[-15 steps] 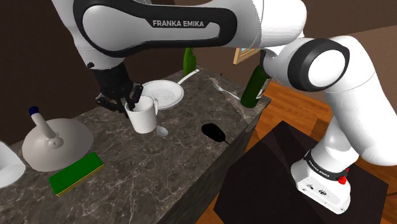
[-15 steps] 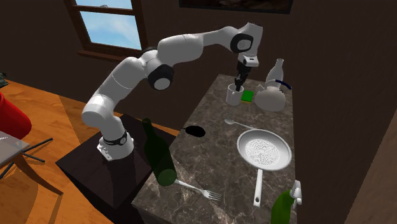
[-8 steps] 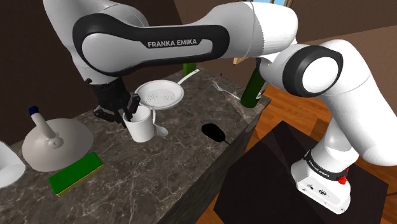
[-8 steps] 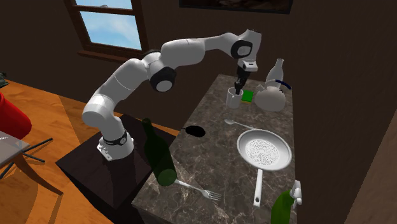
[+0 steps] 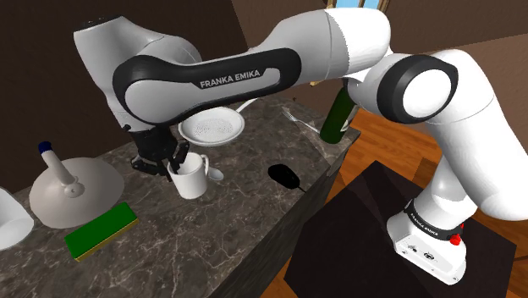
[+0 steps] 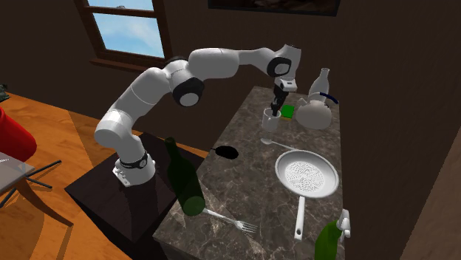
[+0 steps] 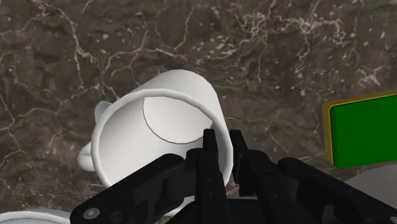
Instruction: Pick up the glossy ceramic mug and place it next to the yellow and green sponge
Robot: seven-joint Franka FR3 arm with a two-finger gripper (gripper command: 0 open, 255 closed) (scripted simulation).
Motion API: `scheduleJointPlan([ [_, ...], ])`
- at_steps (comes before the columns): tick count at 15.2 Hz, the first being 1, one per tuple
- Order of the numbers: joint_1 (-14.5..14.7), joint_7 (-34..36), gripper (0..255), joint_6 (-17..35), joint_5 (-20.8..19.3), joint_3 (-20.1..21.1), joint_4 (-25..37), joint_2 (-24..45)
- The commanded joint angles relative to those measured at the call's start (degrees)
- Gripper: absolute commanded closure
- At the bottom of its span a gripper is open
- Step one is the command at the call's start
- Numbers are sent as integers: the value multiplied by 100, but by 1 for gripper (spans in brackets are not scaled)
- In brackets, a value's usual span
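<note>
A glossy white mug [image 5: 192,176] hangs a little tilted just over the dark marble counter [image 5: 254,212]. My black gripper [image 5: 175,161] is shut on its rim, one finger inside and one outside. In the wrist view the fingers [image 7: 210,153] clasp the wall of the mug [image 7: 153,133], whose handle points away from them. The green sponge with a yellow edge [image 5: 101,230] lies further toward the shoulder view's left; in the wrist view the sponge [image 7: 362,127] is beside the gripper. From the second exterior view, the mug [image 6: 271,116] and gripper [image 6: 277,108] are right by the sponge [image 6: 287,111].
A grey cone-shaped lid [image 5: 72,190] with a white bottle [image 5: 49,157] sits behind the sponge. A white pan [image 5: 213,125], a spoon [image 5: 216,175], a black object [image 5: 283,175], a fork [image 5: 296,118] and a green bottle [image 5: 338,114] lie toward the shoulder view's right.
The arm has lowered the held mug closer to the counter and shifted it slightly nearer the sponge. The grip on the rim is the same.
</note>
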Motion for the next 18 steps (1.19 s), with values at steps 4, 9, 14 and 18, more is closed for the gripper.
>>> scheduleJointPlan([
  [4, -40, 14, 255, 203, -11, -6, -191, 16],
  [9, -40, 14, 255, 203, -11, -6, -190, 16],
  [14, -40, 14, 0, 203, -11, -6, -192, 15],
  [18, 170, -83, 0, -517, -20, -35, 761, 203],
])
